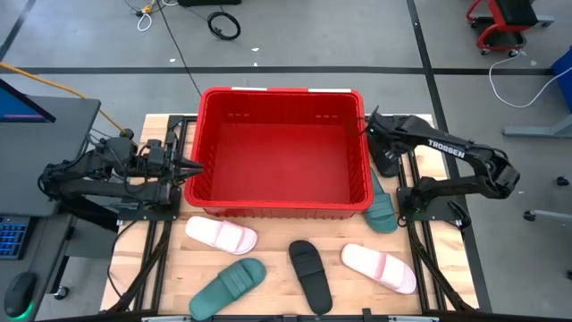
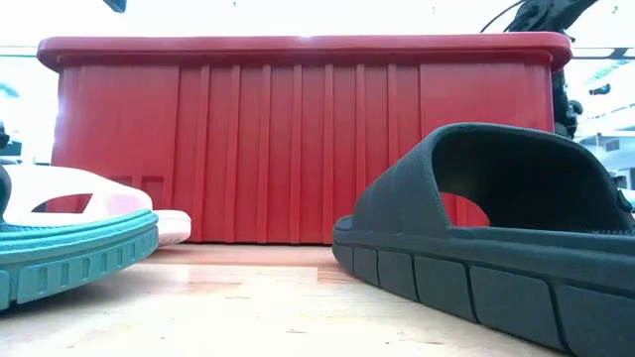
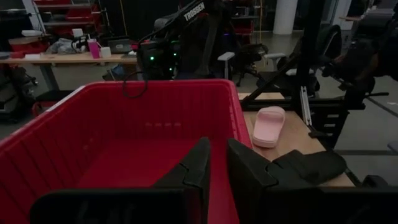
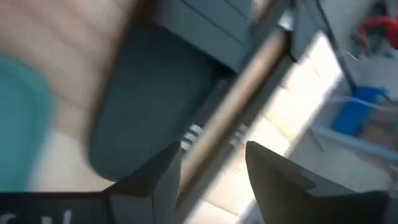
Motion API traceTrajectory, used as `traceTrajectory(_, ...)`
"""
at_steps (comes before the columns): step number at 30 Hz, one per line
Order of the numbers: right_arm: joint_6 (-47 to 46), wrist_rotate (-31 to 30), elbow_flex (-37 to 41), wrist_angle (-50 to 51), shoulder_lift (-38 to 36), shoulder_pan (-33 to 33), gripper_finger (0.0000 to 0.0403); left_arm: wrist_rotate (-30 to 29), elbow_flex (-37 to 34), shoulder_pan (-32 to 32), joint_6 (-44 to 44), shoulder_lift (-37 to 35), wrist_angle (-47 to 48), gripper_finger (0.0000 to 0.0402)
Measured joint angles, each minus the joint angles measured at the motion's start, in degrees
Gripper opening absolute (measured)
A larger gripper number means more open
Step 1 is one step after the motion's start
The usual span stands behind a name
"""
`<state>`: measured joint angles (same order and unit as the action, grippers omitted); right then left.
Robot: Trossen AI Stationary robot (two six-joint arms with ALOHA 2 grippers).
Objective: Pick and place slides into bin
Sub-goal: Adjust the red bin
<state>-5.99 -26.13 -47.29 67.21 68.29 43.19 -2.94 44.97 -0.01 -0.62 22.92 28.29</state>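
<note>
Bin [image 1: 282,97] empty | left gripper [image 1: 192,166] narrowly open, at rim | right gripper [image 1: 377,125] half open, empty

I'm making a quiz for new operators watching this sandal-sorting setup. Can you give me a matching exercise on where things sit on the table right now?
Things:
1. red bin
2. black slide in the front row
3. right pincer
4. left pincer

Places or states:
A. at the bin's left wall, fingers nearly together
B. between a green slide and a pink slide
C. open, above a black slide by the bin's right wall
D. mid-table, no slides inside

Pairs: 1-D, 2-B, 3-C, 4-A
</note>
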Motion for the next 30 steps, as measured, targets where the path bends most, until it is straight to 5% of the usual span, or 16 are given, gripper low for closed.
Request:
traceTrajectory(8,8.17,2.44,3.09,-17.71,1.04,-7.34,0.0187,0.00,0.00,0.00,-0.01,0.00,0.00,0.0060)
traceTrajectory(21,4.01,-12.29,2.93,-17.47,12.02,-7.23,0.0187,0.01,0.00,0.00,0.19,0.00,1.26,0.0058)
traceTrajectory(30,2.05,-10.87,2.54,-14.02,11.65,-7.01,0.0187,0.02,0.00,0.00,2.46,0.00,1.25,0.0062)
